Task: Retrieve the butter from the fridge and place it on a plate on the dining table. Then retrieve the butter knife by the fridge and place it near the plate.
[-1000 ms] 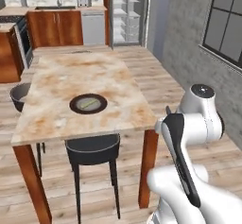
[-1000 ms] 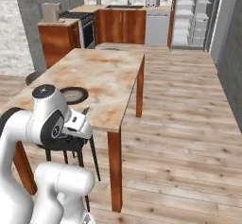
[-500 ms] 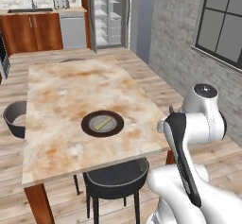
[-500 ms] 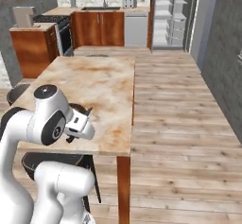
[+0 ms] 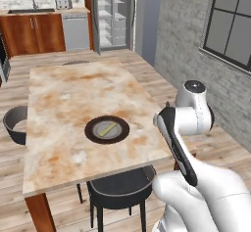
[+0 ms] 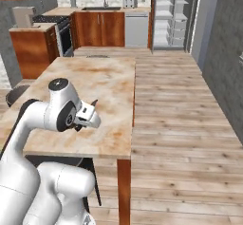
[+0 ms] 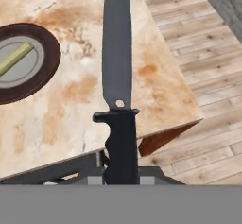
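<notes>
The butter knife (image 7: 117,76) is held by its black handle, with the blade pointing off toward 12 o'clock in the hand view. The tool (image 7: 121,168) is clamped tight on that handle, low down near the butt end, and the fingertips themselves are mostly hidden behind it.

Handling-wise, the knife is judged to be light and fully stiff, so no flex or sag is expected. The blade looks smooth and thin, so it would be a poor place to grab; the handle, with its guard, is the sensible spot, and that is where it is gripped. Being long and gripped at one end, it could pivot in the grip if it gets bumped against the surface (image 5: 59,104), so a gentle set-down is probably called for.

The butter (image 5: 108,128) is already lying across the plate (image 5: 93,135), which sits on the near half of the surface, at about 10 o'clock from the blade in the hand view. The blade is hovering above the surface's corner, clear of the plate's rim.

As for the arm, it is folded up tight in the base views, elbow raised, with the hand tucked in just beside the surface's near edge, knife aimed forward and slightly upward over the marbled top. The fridge (image 5: 113,15) is seen far back, well apart from everything.
</notes>
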{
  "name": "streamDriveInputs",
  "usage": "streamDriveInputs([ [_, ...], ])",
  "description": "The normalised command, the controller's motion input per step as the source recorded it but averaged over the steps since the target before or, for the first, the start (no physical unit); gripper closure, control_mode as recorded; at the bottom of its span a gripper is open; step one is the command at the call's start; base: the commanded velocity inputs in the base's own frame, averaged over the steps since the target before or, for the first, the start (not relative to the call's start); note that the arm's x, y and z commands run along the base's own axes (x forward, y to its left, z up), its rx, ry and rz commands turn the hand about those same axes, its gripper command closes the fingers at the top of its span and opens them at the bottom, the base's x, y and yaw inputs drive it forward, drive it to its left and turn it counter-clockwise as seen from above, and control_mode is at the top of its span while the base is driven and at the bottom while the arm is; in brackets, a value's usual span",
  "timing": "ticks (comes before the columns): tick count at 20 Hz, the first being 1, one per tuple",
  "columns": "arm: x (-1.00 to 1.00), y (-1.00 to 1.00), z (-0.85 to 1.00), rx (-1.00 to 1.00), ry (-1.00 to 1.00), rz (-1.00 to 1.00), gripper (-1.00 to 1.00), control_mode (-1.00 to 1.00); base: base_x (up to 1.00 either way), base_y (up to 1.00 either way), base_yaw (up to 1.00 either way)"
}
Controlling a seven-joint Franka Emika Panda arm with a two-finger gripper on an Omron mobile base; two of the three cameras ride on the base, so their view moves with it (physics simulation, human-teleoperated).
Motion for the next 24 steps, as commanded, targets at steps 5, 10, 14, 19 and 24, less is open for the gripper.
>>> streamDriveInputs([
  [5,1.0,0.01,-0.27,0.05,0.12,0.07,1.0,-1.0,0.0,0.0,0.0],
  [10,1.0,0.16,-0.48,-0.03,0.3,0.0,1.0,-1.0,0.0,0.0,0.0],
  [14,0.96,0.38,-0.58,-0.02,0.09,0.0,1.0,-1.0,0.0,0.0,0.0],
  [19,0.49,0.02,-0.62,0.02,-0.06,0.0,1.0,-1.0,0.0,0.0,0.0],
  [24,0.27,0.0,-0.61,0.03,-0.25,0.0,1.0,-1.0,0.0,0.0,0.0],
])
